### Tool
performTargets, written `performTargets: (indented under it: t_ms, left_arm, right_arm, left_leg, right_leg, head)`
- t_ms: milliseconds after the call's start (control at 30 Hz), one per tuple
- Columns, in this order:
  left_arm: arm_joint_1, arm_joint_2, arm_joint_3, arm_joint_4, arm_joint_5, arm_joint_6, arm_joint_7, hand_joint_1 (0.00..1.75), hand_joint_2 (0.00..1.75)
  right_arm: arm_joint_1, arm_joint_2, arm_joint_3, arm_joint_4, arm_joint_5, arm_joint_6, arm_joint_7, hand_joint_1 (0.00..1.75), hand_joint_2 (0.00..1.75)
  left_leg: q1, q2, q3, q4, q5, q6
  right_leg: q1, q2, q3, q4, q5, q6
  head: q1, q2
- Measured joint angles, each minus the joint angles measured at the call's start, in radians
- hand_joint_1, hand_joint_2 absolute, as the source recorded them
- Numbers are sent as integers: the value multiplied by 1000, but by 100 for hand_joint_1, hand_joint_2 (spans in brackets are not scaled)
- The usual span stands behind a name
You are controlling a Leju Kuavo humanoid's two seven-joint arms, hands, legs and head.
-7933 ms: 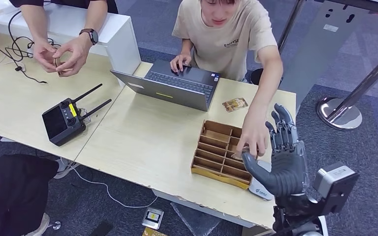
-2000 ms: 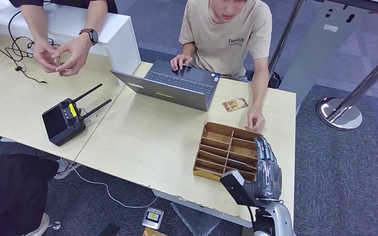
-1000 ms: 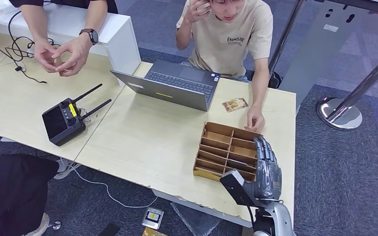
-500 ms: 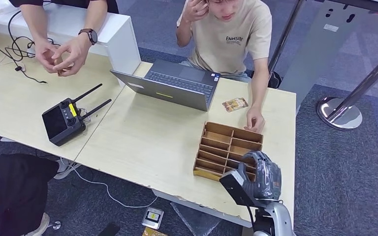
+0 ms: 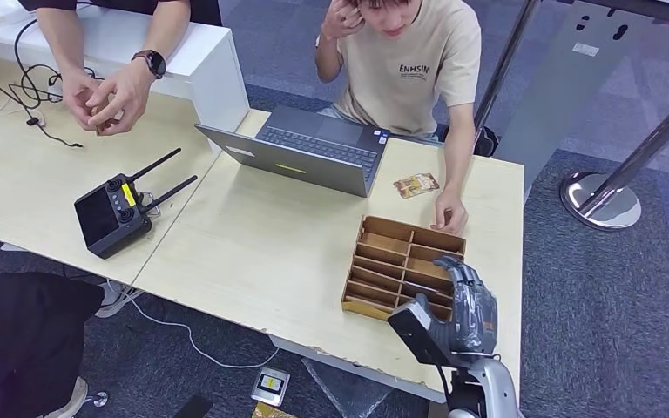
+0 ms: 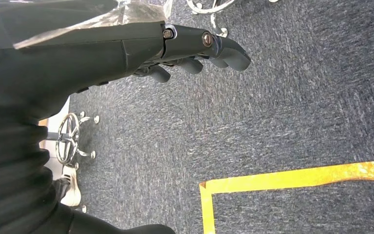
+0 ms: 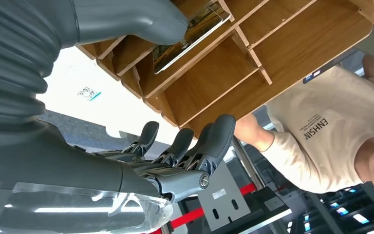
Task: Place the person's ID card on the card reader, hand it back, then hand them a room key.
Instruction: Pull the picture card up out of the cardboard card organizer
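The right hand (image 5: pixel 463 306) hangs over the wooden divider tray (image 5: pixel 383 261) at the desk's near edge, fingers (image 7: pixel 214 134) apart, thumb tip meeting a card (image 7: pixel 187 36) standing in a slot; whether it is gripped stays unclear. The left hand (image 6: pixel 175 44) hangs over carpet, fingers loosely extended.

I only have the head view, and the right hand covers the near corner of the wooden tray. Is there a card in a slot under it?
Observer: Yes. The right wrist view shows a card with a brownish picture lying slanted in one slot of the wooden tray.
Operator: Is it gripped?
Observer: No. The right hand has its thumb tip by the card's end, and its fingers are apart from it, outside the tray.
Operator: And the left side?
Observer: The left hand hangs over dark carpet, holding nothing.
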Motion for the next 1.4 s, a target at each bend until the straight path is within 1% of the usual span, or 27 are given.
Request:
performTargets:
  t_ms: [267, 867, 1100, 1267, 1400]
  left_arm:
    - [0, -1, 0, 0, 0, 1, 0, 0, 175]
    - [0, -6, 0, 0, 0, 2, 0, 0, 175]
    - [0, -10, 0, 0, 0, 2, 0, 0, 175]
    - [0, -11, 0, 0, 0, 2, 0, 0, 175]
    - [0, -12, 0, 0, 1, 2, 0, 0, 175]
  right_arm:
    - [0, 0, 6, 3, 5, 1, -2, 67, 175]
    - [-7, 0, 10, 36, 7, 7, -6, 70, 175]
    - [-11, 0, 10, 54, 27, 2, -8, 70, 175]
    - [-15, 0, 10, 71, 52, 0, -4, 82, 175]
    - [-18, 0, 10, 83, 64, 0, 2, 80, 175]
  left_leg:
    - [0, 0, 0, 0, 0, 0]
    - [0, 0, 0, 0, 0, 0]
    - [0, 0, 0, 0, 0, 0]
    - [0, 0, 0, 0, 0, 0]
    - [0, 0, 0, 0, 0, 0]
  right_leg:
    - [0, 0, 0, 0, 0, 0]
    - [0, 0, 0, 0, 0, 0]
    - [0, 0, 0, 0, 0, 0]
    - [0, 0, 0, 0, 0, 0]
    - [0, 0, 0, 0, 0, 0]
  head:
    - [0, 0]
    - [0, 0]
    - [0, 0]
    - [0, 0]
    - [0, 0]
